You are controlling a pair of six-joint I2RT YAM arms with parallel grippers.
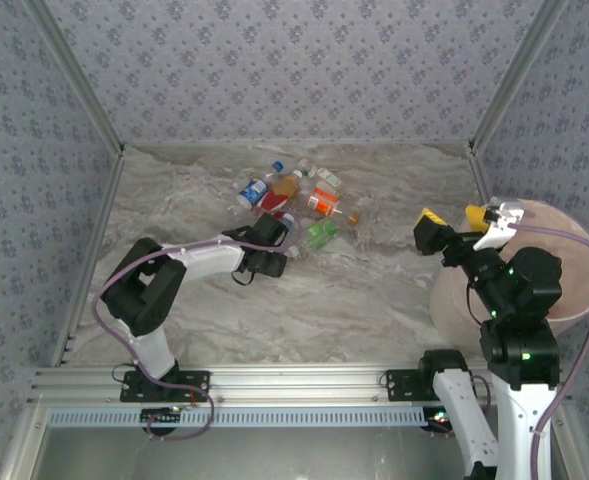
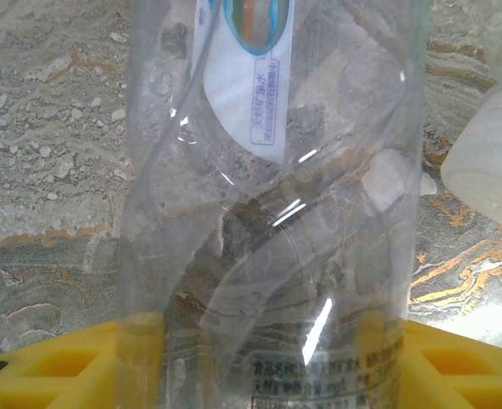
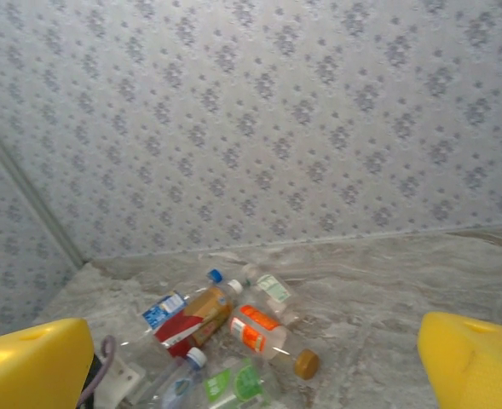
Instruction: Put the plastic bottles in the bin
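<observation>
Several plastic bottles lie in a heap on the marble table at the back centre, with blue, orange and green labels. My left gripper is at the heap's near edge, closing on a clear bottle with a white-and-blue label, its yellow fingers against both sides. My right gripper hovers open and empty beside the bin, a pale pink bucket at the right. The right wrist view shows the orange-label bottle and a brown-and-red one far ahead between the spread yellow fingers.
Patterned walls close off the back and both sides of the table. A white rounded object lies just to the right of the bottle at my left gripper. The aluminium rail carrying the arm bases runs along the near edge.
</observation>
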